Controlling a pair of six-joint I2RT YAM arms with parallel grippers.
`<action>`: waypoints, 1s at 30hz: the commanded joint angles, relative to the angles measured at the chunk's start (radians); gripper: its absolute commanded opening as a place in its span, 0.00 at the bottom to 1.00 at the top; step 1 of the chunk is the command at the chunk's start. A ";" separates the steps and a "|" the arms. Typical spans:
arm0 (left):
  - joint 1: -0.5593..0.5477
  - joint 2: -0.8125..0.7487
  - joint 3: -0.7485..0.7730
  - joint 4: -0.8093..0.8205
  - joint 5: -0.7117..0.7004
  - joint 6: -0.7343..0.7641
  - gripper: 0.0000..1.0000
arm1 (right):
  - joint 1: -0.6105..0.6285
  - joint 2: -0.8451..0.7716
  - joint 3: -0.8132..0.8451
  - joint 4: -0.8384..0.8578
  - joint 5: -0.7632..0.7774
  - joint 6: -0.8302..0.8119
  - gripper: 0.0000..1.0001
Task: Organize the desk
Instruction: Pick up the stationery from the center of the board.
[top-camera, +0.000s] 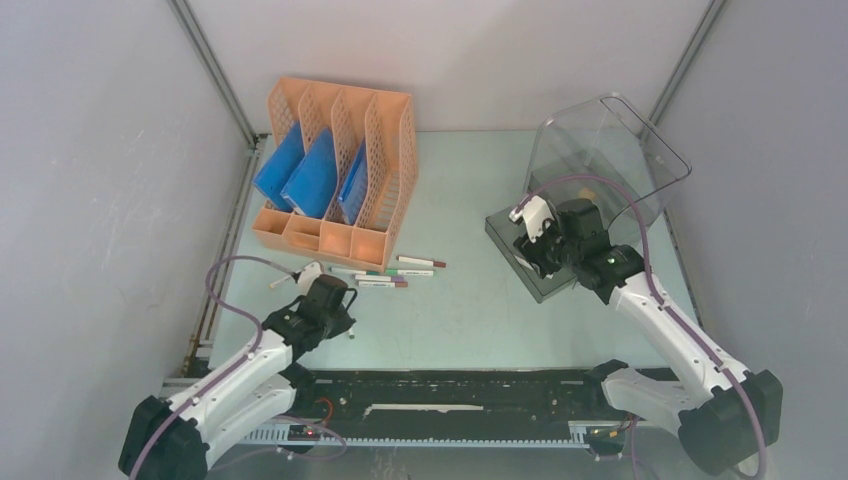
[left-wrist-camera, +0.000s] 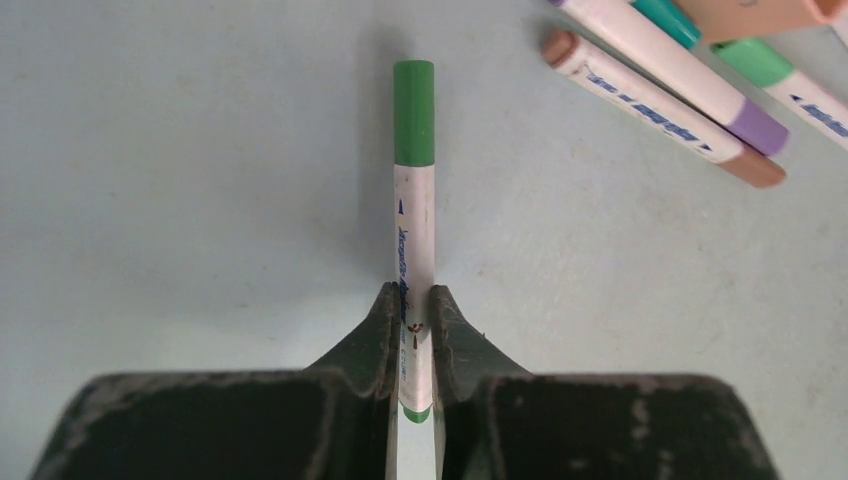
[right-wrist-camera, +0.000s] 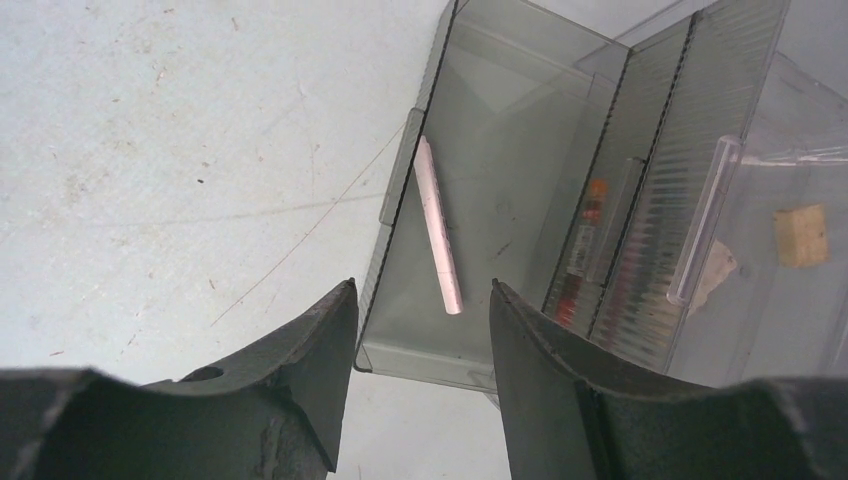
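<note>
well, left wrist view: left claw (left-wrist-camera: 410, 300) pinched shut on green-capped marker (left-wrist-camera: 414, 200), gripped near its tail, cap pointing away over pale mint tabletop (left-wrist-camera: 180, 150); brown-ended marker (left-wrist-camera: 660, 105) and purple-ended marker (left-wrist-camera: 690, 65) lie upper right.
right wrist view: right claw (right-wrist-camera: 420, 300) half open, nothing in it, above front lip of smoky drawer tray (right-wrist-camera: 500, 120); pink stick (right-wrist-camera: 438, 225) lies inside; clear drawer box (right-wrist-camera: 700, 150) adjoins on right.
top view: tabletop spans between grey walls (top-camera: 100, 200); orange file rack (top-camera: 340, 170) far left, blue folders (top-camera: 310, 180) in slots, loose markers (top-camera: 395, 272) before it.
</note>
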 joint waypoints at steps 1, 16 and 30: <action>0.000 -0.072 -0.021 0.049 0.076 0.068 0.00 | 0.004 -0.032 0.012 0.009 -0.039 0.008 0.59; -0.001 -0.456 -0.189 0.448 0.418 0.156 0.00 | 0.006 -0.092 0.013 0.001 -0.206 0.034 0.61; -0.221 -0.128 -0.170 1.175 0.387 0.228 0.00 | -0.092 -0.125 0.070 -0.086 -0.660 0.122 0.61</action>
